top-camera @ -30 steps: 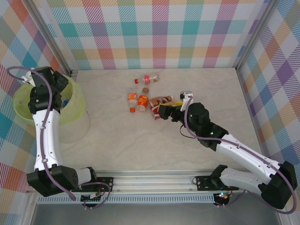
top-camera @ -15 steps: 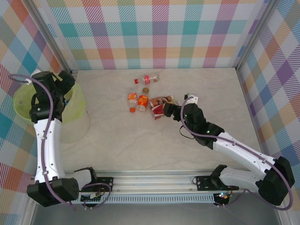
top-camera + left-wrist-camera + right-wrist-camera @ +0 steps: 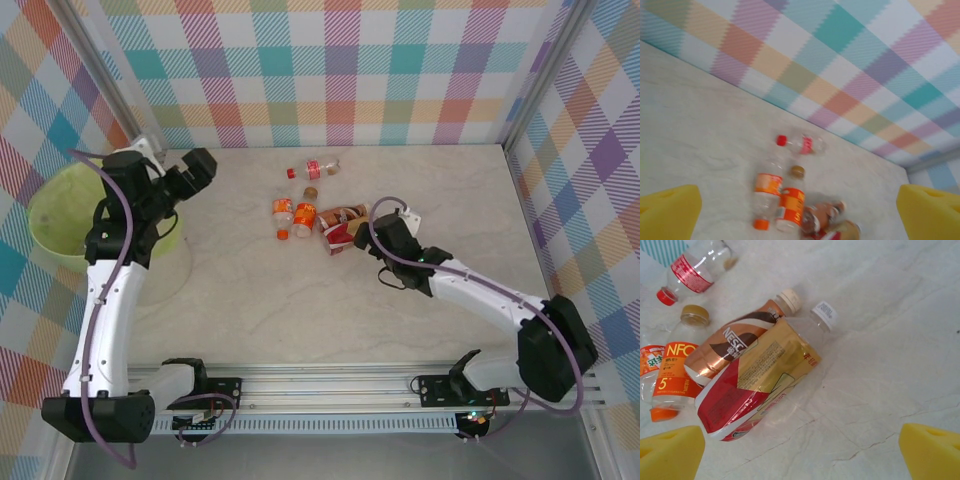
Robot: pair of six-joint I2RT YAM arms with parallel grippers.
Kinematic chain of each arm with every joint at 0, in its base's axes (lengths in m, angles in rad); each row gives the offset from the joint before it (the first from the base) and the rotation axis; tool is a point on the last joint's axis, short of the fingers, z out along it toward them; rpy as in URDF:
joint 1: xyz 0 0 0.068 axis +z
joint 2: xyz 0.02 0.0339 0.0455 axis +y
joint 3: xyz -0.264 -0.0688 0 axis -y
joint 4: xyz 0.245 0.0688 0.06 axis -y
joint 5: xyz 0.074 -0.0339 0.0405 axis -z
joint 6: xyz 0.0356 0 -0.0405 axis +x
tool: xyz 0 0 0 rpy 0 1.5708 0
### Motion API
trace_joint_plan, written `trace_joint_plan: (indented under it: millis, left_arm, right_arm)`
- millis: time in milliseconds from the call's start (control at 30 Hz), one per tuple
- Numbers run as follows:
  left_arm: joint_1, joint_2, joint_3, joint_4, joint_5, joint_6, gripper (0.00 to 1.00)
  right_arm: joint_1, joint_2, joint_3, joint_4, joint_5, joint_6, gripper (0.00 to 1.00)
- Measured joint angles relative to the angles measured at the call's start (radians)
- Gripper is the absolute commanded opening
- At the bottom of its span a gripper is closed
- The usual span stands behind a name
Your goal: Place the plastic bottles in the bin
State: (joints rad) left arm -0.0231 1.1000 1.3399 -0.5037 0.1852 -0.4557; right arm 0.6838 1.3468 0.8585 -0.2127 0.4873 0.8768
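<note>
While the orange bottle (image 3: 675, 375) reads NFC, the copper bottle (image 3: 730, 350) — NES.

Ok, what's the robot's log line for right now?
left hand: open, empty, near bin | right hand: open, empty, by red-gold bottle | bottles: lying on table, none held

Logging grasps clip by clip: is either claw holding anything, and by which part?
Nothing is held. The left claw and right claw are both open and empty; the bottles lie loose on the table.
</note>
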Motion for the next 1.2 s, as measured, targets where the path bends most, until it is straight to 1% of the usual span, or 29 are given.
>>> trace_joint_plan:
  millis: [67,133,267,367,533,767,900,967,1067,1200]
  left_arm:
    - [-0.040,-0.001,-0.001,0.005,0.023,-0.001,1.00]
    - [-0.061,-0.005,-0.010,0.013,0.038,-0.001,1.00]
    - [-0.084,-0.014,-0.044,0.018,0.063,-0.002,1.00]
    - [-0.092,-0.014,-0.076,0.017,0.077,-0.003,1.00]
    - [-0.093,-0.014,-0.102,0.006,0.084,-0.003,1.00]
    - [-0.093,-0.016,-0.109,0.006,0.084,0.000,1.00]
    - [-0.093,-0.017,-0.116,0.009,0.085,0.000,1.00]
    - [-0.093,-0.017,-0.125,0.011,0.090,-0.001,1.00]
    - [-0.093,-0.017,-0.142,0.018,0.106,-0.002,1.00]
    - [-0.093,-0.017,-0.158,0.031,0.130,-0.005,1.00]
  right_arm:
    - [0.000,0.053,0.039,-0.005,-0.023,0.034,1.00]
    - [0.000,0.097,0.072,-0.006,-0.050,0.061,1.00]
    - [0.004,0.197,0.136,-0.002,-0.107,0.113,1.00]
    - [0.014,0.285,0.195,-0.002,-0.126,0.151,1.00]
    - [0.048,0.415,0.293,-0.018,-0.101,0.240,1.00]
    - [0.089,0.583,0.434,-0.099,-0.008,0.362,1.00]
    - [0.095,0.617,0.478,-0.126,0.031,0.398,0.95]
    - [0.095,0.617,0.478,-0.146,0.042,0.403,0.90]
    - [0.095,0.618,0.443,-0.160,0.058,0.395,0.83]
    - [0.095,0.611,0.360,-0.140,0.073,0.344,0.79]
